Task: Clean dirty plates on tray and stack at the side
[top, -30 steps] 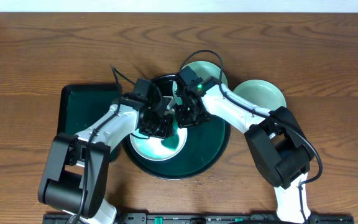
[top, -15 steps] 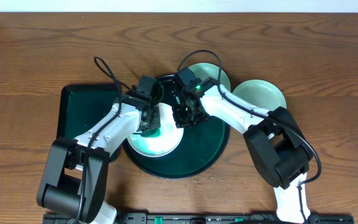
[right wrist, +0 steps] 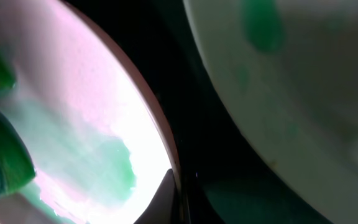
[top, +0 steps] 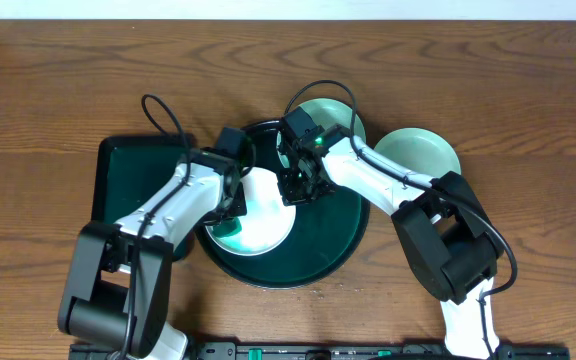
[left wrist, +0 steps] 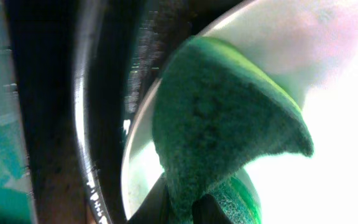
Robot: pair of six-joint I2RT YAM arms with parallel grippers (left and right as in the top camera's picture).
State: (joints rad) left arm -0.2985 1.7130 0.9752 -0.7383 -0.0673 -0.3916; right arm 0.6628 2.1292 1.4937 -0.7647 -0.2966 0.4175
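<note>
Directly under the left pincer [top: 234,208], flat inside the round black tray [top: 333,235]: the white plate [top: 268,215], set toward that pincer's side of the tray rather than in its middle. On the plate's floor, between the two pincers, a pale green smear [right wrist: 114,168].

Clamped in the left pincer, held by its lower end: a green scouring pad [left wrist: 222,124], its broad curved face pressed onto the plate close to the rim.

At the plate's opposite edge, facing the left one across it: the right pincer [top: 298,190], narrowed onto the rim and gripping it. One black fingertip [right wrist: 161,198] against the rim's inner side, the other lost in shadow outside it.

Just beyond the right pincer, away from the left one: a mint-teal plate [top: 336,112] with a green blotch [right wrist: 263,28] near its middle, overlapping the tray's rim as seen from overhead. Impossible to tell whether resting on that rim or on the table.

Farther out on the right pincer's outer side, just beside the tray and close by the right arm: a second mint-teal plate [top: 423,155] on the bare wood.

On the left pincer's outer side, just beside the black tray and partly under the left arm: a dark green rectangular tray [top: 133,175].

Beneath it all, a brown wooden table [top: 68,80].
</note>
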